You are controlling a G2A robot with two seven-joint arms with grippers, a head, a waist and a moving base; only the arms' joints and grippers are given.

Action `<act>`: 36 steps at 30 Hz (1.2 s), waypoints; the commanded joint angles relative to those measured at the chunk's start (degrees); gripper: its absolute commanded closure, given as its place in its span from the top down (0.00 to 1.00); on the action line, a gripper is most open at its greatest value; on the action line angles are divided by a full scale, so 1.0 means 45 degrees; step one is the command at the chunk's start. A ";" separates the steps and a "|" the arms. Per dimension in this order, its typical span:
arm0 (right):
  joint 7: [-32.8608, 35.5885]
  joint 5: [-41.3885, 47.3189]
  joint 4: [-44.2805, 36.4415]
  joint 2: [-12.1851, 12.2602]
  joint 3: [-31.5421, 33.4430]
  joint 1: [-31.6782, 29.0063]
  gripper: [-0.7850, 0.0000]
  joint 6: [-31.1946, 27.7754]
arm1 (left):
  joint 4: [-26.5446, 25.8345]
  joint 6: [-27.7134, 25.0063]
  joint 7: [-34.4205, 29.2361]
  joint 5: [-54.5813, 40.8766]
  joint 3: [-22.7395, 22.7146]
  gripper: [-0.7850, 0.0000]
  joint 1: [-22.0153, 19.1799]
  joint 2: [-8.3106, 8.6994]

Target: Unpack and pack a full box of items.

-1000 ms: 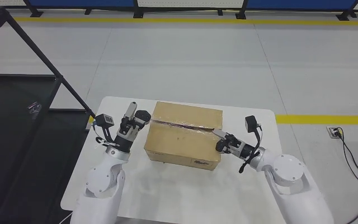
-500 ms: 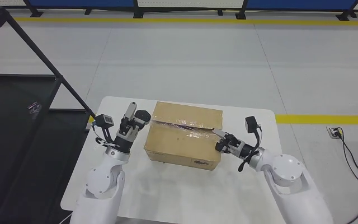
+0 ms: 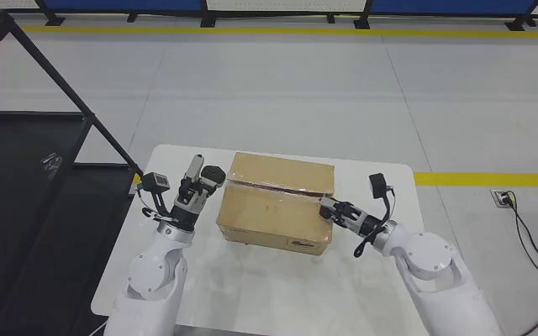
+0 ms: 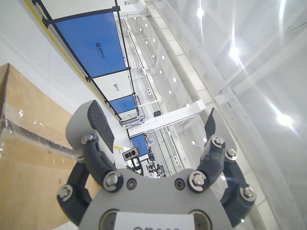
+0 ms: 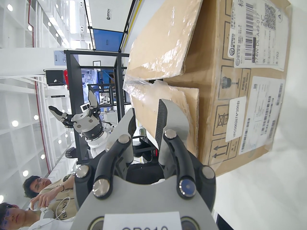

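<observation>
Right gripper (image 5: 145,112) is sitting barely open at the right end of the box (image 3: 277,210), fingers at the taped flap (image 5: 177,94), not clearly pinching it. Left gripper (image 4: 153,113) is hanging wide open, empty, pointing up, just beside the box's left end. Box is resting mid-table (image 3: 252,286).

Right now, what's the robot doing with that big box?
The robot is working on a brown cardboard box on the white table. Its right hand, slightly open, sits at the end of the taped seam between the top flaps. Its left hand hangs open beside the box's other side. The flaps lie nearly shut.
</observation>
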 commanded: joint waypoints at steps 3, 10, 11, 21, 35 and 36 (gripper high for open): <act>-0.0306 -0.0260 -0.0240 0.0016 -0.0007 -0.0102 0.12 -0.0630 | -0.0019 -0.0021 0.0031 -0.0021 -0.0032 1.00 0.0016 0.0031; -0.0500 -0.0638 -0.0199 0.0020 -0.0154 0.0082 0.00 -0.1482 | -0.0037 -0.0039 0.0053 -0.0074 -0.0093 1.00 0.0073 0.0081; -0.0550 -0.0649 -0.0165 0.0017 -0.0168 0.0121 0.00 -0.1594 | -0.0039 -0.0042 0.0059 -0.0095 -0.0106 1.00 0.0080 0.0089; -0.0216 -0.0586 -0.0554 0.0126 0.0234 -0.0255 0.47 -0.1349 | -0.0082 -0.0010 0.0130 -0.0181 -0.0212 1.00 0.0173 0.0162; 0.0524 0.0164 -0.0380 0.0283 0.0685 -0.1056 0.57 -0.0728 | 0.0068 0.0071 0.0139 -0.0078 0.0184 1.00 -0.0019 0.0199; 0.0538 0.0129 -0.0284 0.0282 0.0632 -0.0995 0.58 -0.0648 | 0.0072 0.0084 0.0146 -0.0068 0.0194 1.00 -0.0024 0.0203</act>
